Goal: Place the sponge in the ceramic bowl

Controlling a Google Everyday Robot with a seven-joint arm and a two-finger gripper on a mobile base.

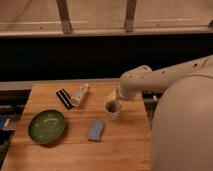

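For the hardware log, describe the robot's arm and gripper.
The arm is a smooth off-white tube with a rounded elbow joint, growing from a bulky off-white body. A few small dark dots show along the top. The gripper sits just above the cup; its details cannot be made out.
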